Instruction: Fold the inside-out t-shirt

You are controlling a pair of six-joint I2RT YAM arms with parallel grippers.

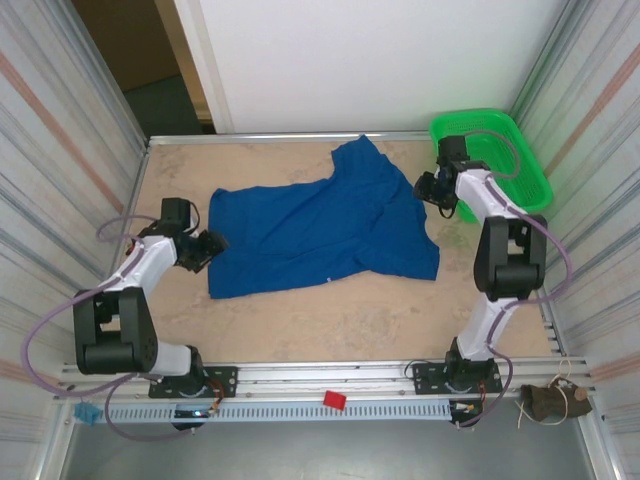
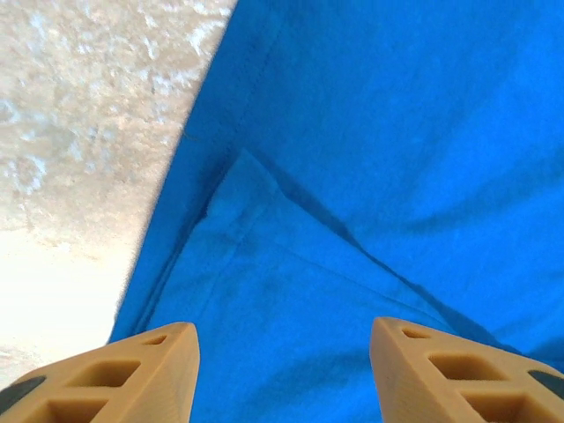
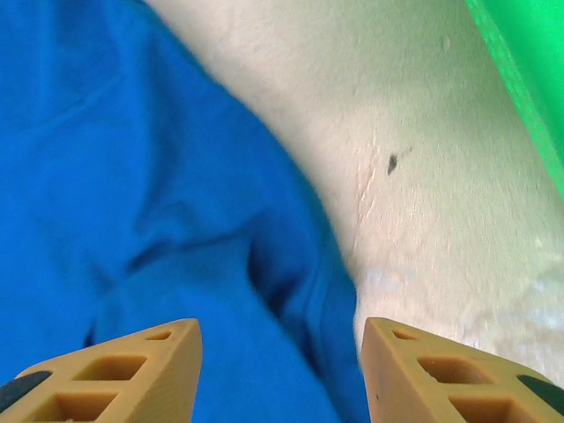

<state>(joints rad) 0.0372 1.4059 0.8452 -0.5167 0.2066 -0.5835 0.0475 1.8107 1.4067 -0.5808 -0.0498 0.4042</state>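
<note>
My left pincer (image 2: 282,361) stands wide — the inside-out t-shirt (image 2: 370,159) lies beneath and ahead of it. My right pincer (image 3: 280,352), also wide, straddles the shirt's edge, with the table (image 3: 423,203) to its right — basket (image 3: 529,79) beyond.

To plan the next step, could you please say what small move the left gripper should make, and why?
Probably lower the left gripper onto the t-shirt and close: its jaws stand open over the shirt's edge, holding nothing.

Bright light, washed-out glare on table (image 2: 53,291)
</note>
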